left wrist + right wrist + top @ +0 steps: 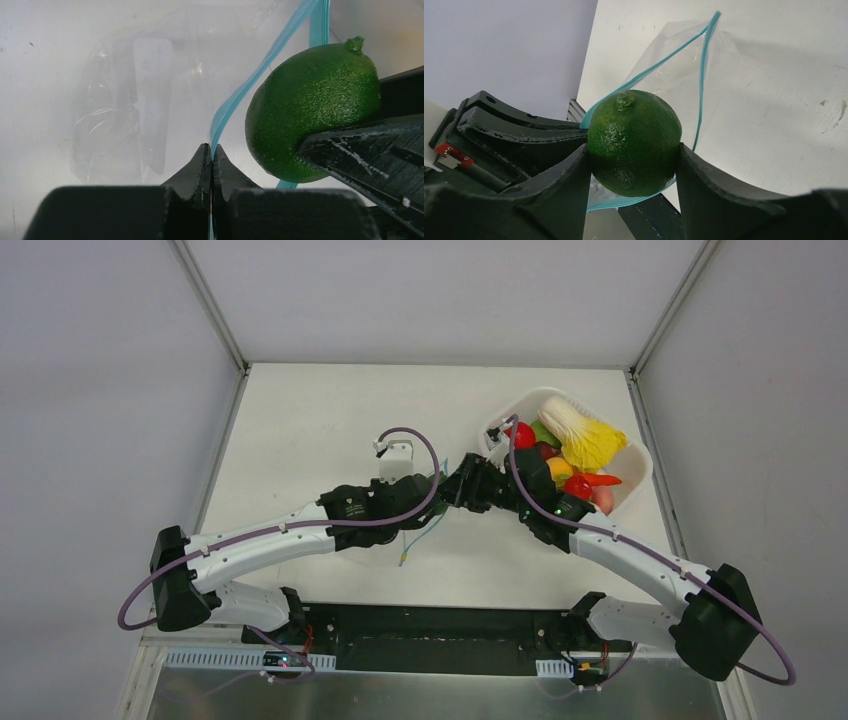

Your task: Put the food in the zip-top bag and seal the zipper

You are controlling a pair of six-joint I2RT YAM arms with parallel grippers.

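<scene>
1. White tabletop [300,420] between grey walls carries one zip-top bag [120,110], lying mid-table.
2. The left gripper [211,160] is pinched tight on the teal zipper [250,75], apparently lifting one lip so the mouth gapes.
3. The right gripper [634,150] clamps one green lime [634,140] at that mouth; whether it has crossed the lip is unclear.
4. One white tub [515,405] at right rear holds one napa cabbage [585,440], one carrot [603,479] and several round pieces, too overlapped to count.

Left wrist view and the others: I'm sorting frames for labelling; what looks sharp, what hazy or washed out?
Left wrist view: the lime and zipper are sharp, the zip-top bag behind is hazy, with small glints. Right wrist view: the lime is crisp with small highlights; the right gripper's fingers are dark and soft. Top external view: even light, soft shadows.
</scene>
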